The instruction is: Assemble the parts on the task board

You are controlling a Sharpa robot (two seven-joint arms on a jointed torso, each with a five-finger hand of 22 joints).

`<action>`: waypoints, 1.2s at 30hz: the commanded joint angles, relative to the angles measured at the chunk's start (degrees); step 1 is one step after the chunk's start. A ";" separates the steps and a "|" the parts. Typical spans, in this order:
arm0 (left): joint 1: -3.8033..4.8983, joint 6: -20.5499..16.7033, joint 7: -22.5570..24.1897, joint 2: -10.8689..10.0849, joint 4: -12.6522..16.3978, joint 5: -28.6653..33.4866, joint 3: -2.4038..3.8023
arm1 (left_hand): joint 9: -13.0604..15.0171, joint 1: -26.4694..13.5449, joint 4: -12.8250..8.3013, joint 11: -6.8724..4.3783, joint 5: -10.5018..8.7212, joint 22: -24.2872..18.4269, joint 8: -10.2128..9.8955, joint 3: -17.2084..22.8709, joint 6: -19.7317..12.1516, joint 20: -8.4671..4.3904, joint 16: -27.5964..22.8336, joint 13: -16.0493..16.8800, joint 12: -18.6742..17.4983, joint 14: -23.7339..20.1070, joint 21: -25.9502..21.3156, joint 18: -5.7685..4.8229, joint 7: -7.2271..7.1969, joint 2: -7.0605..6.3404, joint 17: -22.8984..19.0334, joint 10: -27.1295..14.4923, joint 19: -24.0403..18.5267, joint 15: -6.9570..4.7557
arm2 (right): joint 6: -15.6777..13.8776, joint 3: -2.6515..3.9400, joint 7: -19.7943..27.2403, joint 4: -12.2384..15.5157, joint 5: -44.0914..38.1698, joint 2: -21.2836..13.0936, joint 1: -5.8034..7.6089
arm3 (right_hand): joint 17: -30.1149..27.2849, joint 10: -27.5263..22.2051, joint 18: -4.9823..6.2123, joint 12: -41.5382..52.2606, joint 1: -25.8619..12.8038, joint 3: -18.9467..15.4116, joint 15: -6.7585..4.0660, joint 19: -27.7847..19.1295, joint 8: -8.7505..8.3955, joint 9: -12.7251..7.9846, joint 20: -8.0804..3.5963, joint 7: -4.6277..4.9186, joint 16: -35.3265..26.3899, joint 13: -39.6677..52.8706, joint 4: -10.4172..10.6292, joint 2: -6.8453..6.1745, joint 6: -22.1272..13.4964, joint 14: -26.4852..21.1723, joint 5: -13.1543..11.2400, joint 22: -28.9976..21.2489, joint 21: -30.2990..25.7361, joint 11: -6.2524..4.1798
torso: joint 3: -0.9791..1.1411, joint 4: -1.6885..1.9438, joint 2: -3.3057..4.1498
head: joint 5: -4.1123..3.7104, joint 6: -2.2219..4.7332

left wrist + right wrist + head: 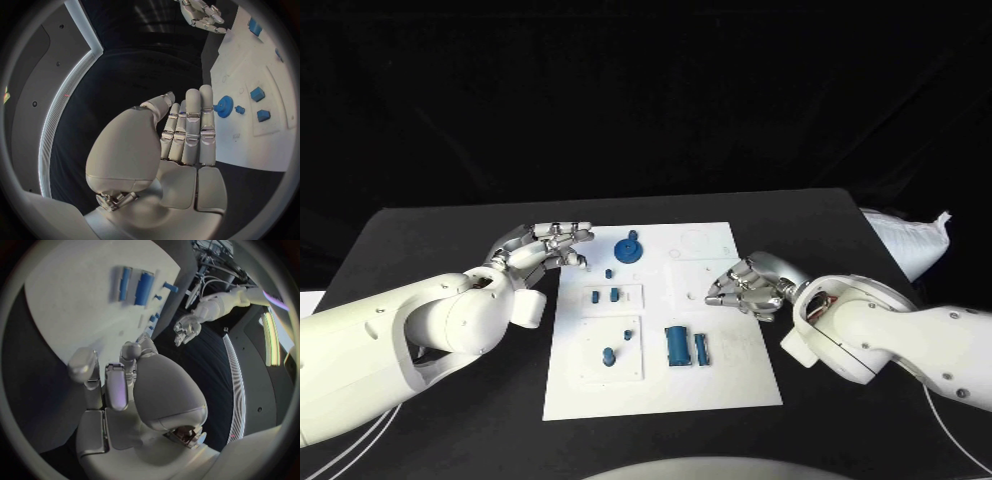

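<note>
My left hand (545,247) looks like brushed silver metal with a soft sheen, and my right hand (747,287) has the same finish. My arms wear smooth, glossy white plastic shells. The task board (733,375) is a matt white plate, flat and smooth. The parts (678,345) on it look like matt blue plastic, among them a round geared piece (629,247). The table (430,235) is matt black, like cloth.

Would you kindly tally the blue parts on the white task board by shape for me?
Round blue part: 1
Long blue blocks: 2
Small blue parts: 5
Total: 8
</note>
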 commanded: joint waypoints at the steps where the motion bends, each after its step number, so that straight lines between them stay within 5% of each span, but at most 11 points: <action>1: -0.10 0.11 1.31 0.84 -1.50 0.97 0.05 | 0.02 -0.62 -0.01 0.03 0.01 -0.82 0.35 -0.74 -0.25 0.21 -2.02 0.03 0.80 -1.66 -1.40 0.53 -0.11 0.02 -1.24 -0.31 -1.60 0.12 | -4.93 0.02 18.26 -3.47 22.20 1.53 0.36 | -10.99 -3.11 2.38 -8.06 1.87 0.49 0.71 -6.57 -0.13 -1.32 0.49 0.87 -9.94 -5.95 -0.75 0.86 -1.62 -2.39 0.24 -10.63 -10.79 0.61 | -0.57 0.22 -1.54 | 0.08 0.54; 8: -0.25 -1.31 3.27 4.20 -8.07 2.89 0.11 | -0.03 -0.85 0.53 0.54 -0.07 -6.94 1.06 -0.73 0.44 1.84 -18.08 -0.29 1.27 -6.19 -10.43 0.21 -0.26 0.76 -9.06 0.96 -10.86 2.27 | -1.06 0.01 30.74 -16.05 37.41 8.61 1.04 | -41.94 -9.07 2.71 -27.28 7.65 2.19 5.19 -15.78 -0.32 -5.62 4.53 4.25 -49.96 -29.49 -0.63 1.69 -3.93 -15.31 -0.98 -25.89 -31.48 4.34 | -1.15 0.33 -3.53 | 0.59 2.53; 21: -0.22 -2.78 5.84 9.00 -16.41 3.74 0.28 | -0.09 -0.94 0.85 1.81 0.12 -20.93 -0.76 0.16 -0.70 7.05 -38.13 -0.35 -5.37 -7.90 -23.69 0.81 0.01 0.22 -17.18 1.26 -18.54 5.75 | 5.40 0.17 38.67 -30.08 45.93 17.01 1.74 | -59.58 -8.62 3.07 -27.68 8.37 6.24 8.92 -17.98 -0.23 -13.47 9.31 4.88 -71.46 -52.26 -1.91 1.00 -4.18 -17.77 -1.23 -38.22 -47.61 6.48 | -1.20 0.64 -4.69 | 1.49 5.90; 22: -0.24 -2.02 3.64 8.77 -16.18 2.87 0.22 | -3.87 -24.60 -0.88 -1.16 -2.10 -29.89 -5.21 -7.48 -17.99 2.43 -41.58 -3.86 -10.48 -25.01 -28.28 -2.95 -3.33 2.40 -18.78 -17.26 -32.03 3.14 | 1.66 0.16 34.27 -29.60 42.52 16.71 1.75 | -62.19 -28.47 -0.35 -31.45 -19.03 9.38 7.18 -33.81 -3.84 -15.74 5.55 1.71 -76.45 -53.22 -4.85 -2.31 -21.50 -37.94 -3.91 -44.00 -51.58 4.12 | -1.21 0.70 -4.54 | 1.16 5.15; 23: -0.24 -2.03 3.64 8.77 -16.17 2.87 0.22 | -3.87 -24.60 -0.88 -1.16 -2.09 -30.13 -5.21 -7.48 -17.99 2.51 -41.84 -3.86 -10.48 -24.91 -28.28 -2.95 -3.33 2.40 -18.88 -17.26 -31.94 3.24 | 1.65 0.16 34.28 -29.59 42.53 16.71 1.76 | -62.43 -28.42 -0.35 -31.45 -19.05 9.38 7.16 -33.68 -3.84 -15.89 5.53 1.65 -76.45 -57.37 -4.93 -2.31 -21.44 -37.69 -3.91 -44.21 -51.79 4.16 | -1.20 0.69 -4.54 | 1.17 5.16; 24: -0.26 -2.14 3.68 8.75 -16.10 2.84 0.23 | -3.87 -25.58 -0.88 -1.05 -2.10 -30.69 -5.21 -7.67 -18.76 2.44 -42.19 -3.86 -10.48 -25.49 -28.28 -2.94 -3.47 2.47 -22.91 -17.94 -32.34 3.25 | 1.53 0.13 34.34 -29.51 42.60 16.73 1.78 | -62.74 -29.04 -0.35 -31.45 -20.33 9.38 3.02 -34.02 -3.84 -16.13 5.35 1.52 -76.45 -57.37 -5.19 -2.31 -21.99 -38.23 -4.06 -44.65 -52.16 4.04 | -1.18 0.67 -4.59 | 1.22 5.22; 30: -0.76 -5.68 4.90 8.24 -13.95 1.95 0.47 | -3.87 -37.16 -0.88 -2.28 -6.98 -35.18 -5.21 -11.36 -27.10 0.30 -44.05 -3.86 -10.48 -33.64 -28.28 -3.60 -5.05 7.38 -22.91 -26.90 -38.80 2.12 | -2.02 -0.73 36.22 -26.99 44.82 17.15 2.62 | -64.24 -38.49 -1.30 -31.45 -33.70 9.38 3.02 -41.56 -3.84 -17.37 3.55 -0.04 -76.45 -57.37 -6.52 -2.31 -30.20 -47.74 -5.49 -47.61 -54.25 2.97 | -0.36 -0.19 -5.90 | 3.00 6.94; 31: -0.91 -6.66 5.24 8.10 -13.36 1.70 0.54 | -3.87 -38.84 -0.88 -2.47 -6.98 -35.83 -5.21 -11.90 -28.32 -0.02 -44.31 -3.86 -10.48 -34.84 -28.28 -3.61 -5.28 7.38 -22.91 -28.21 -39.76 1.95 | -2.99 -0.96 36.73 -26.31 45.43 17.26 2.85 | -64.46 -39.98 -1.30 -31.45 -35.77 9.38 3.02 -42.73 -3.84 -17.55 3.27 -0.29 -76.45 -57.37 -6.70 -2.31 -31.47 -49.23 -5.70 -48.07 -54.57 -1.21 | -0.14 -0.42 -6.26 | 3.49 7.42; 32: -1.06 -7.73 5.61 7.94 -12.71 1.43 0.61 | -3.87 -40.44 -0.88 -2.67 -6.98 -36.44 -5.21 -12.41 -29.51 -0.33 -44.54 -3.86 -10.48 -35.98 -28.28 -4.14 -5.51 7.38 -22.91 -29.47 -40.66 1.79 | -4.06 -1.22 37.30 -25.55 46.10 17.39 3.10 | -64.67 -41.31 -1.64 -31.45 -37.64 9.38 3.02 -43.78 -3.84 -17.72 3.02 -0.51 -76.45 -57.37 -6.86 -2.31 -32.63 -50.57 -5.90 -48.47 -54.85 -1.21 | 0.08 -0.66 -6.62 | 3.96 7.88; 34: -1.52 -10.92 6.71 7.48 -10.78 0.63 0.83 | -3.87 -44.44 -0.88 -3.15 -6.98 -37.99 -5.21 -13.67 -32.43 -1.10 -45.14 -3.86 -10.48 -38.85 -28.28 -4.20 -6.08 7.38 -22.91 -32.60 -42.91 -2.25 | -7.25 -1.99 38.99 -23.29 48.10 17.77 3.86 | -65.17 -44.63 -1.94 -31.45 -42.33 9.38 3.02 -46.43 -3.84 -21.86 2.38 -1.06 -76.45 -57.37 -7.42 -2.31 -35.53 -53.96 -6.38 -49.49 -55.59 -1.21 | 0.52 -1.12 -7.33 | 4.92 8.81; 36: -1.96 -13.96 7.75 7.04 -8.94 -0.13 1.04 | -3.87 -46.77 -0.88 -7.25 -6.98 -38.88 -5.21 -14.40 -34.15 -1.53 -45.53 -3.86 -10.48 -40.50 -28.28 -4.82 -6.42 7.38 -22.91 -34.41 -44.20 -2.25 | -10.00 -2.66 40.45 -21.34 49.82 18.09 4.51 | -65.45 -46.54 -2.53 -31.45 -45.04 9.38 3.02 -47.96 -3.84 -21.86 2.01 -1.39 -76.45 -57.37 -7.69 -2.31 -37.20 -55.90 -10.64 -50.08 -55.99 -1.21 | 0.76 -1.36 -7.71 | 5.43 9.31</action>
